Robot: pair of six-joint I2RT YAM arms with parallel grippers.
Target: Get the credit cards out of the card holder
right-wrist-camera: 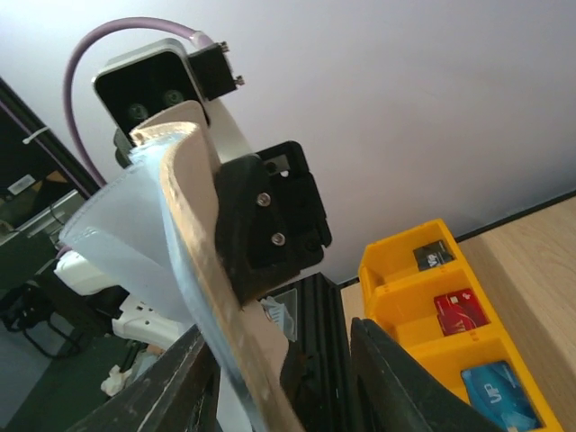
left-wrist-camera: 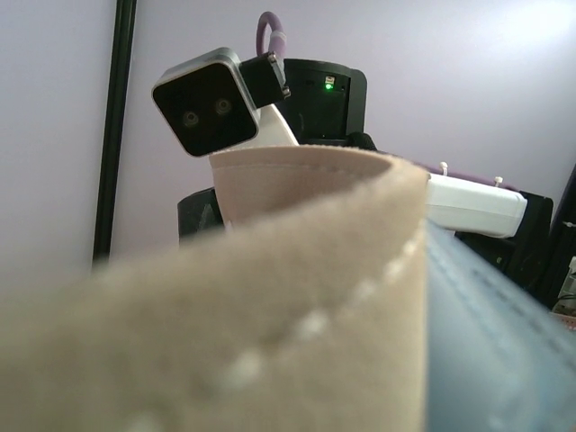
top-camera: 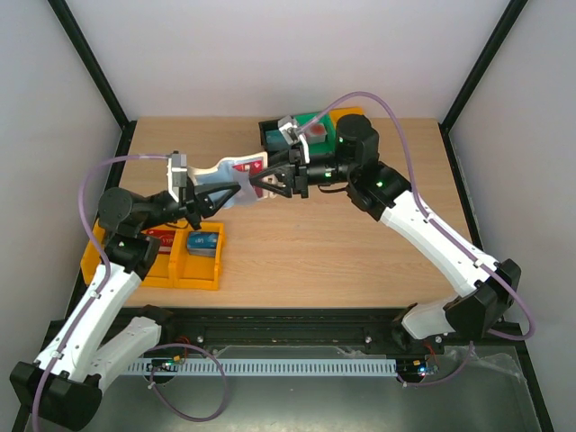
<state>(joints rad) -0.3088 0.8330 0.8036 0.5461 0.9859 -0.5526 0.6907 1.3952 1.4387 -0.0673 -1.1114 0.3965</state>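
Observation:
The cream-beige card holder (top-camera: 225,169) hangs in the air over the table's left half, unfolded, and a red card (top-camera: 247,166) shows in its pocket. My left gripper (top-camera: 236,191) is shut on the card holder, whose stitched flap (left-wrist-camera: 297,297) fills the left wrist view. My right gripper (top-camera: 261,184) meets it from the right. In the right wrist view the card holder (right-wrist-camera: 193,234) is seen edge-on, running down between my right gripper's (right-wrist-camera: 281,337) open fingers, close to the left finger (right-wrist-camera: 184,382) and apart from the right one.
A yellow bin (top-camera: 193,270) sits at the table's front left, holding a red card (right-wrist-camera: 461,310), a dark grey card (right-wrist-camera: 434,256) and a blue card (right-wrist-camera: 493,396). A green bin (top-camera: 315,121) stands at the back, partly behind my right wrist.

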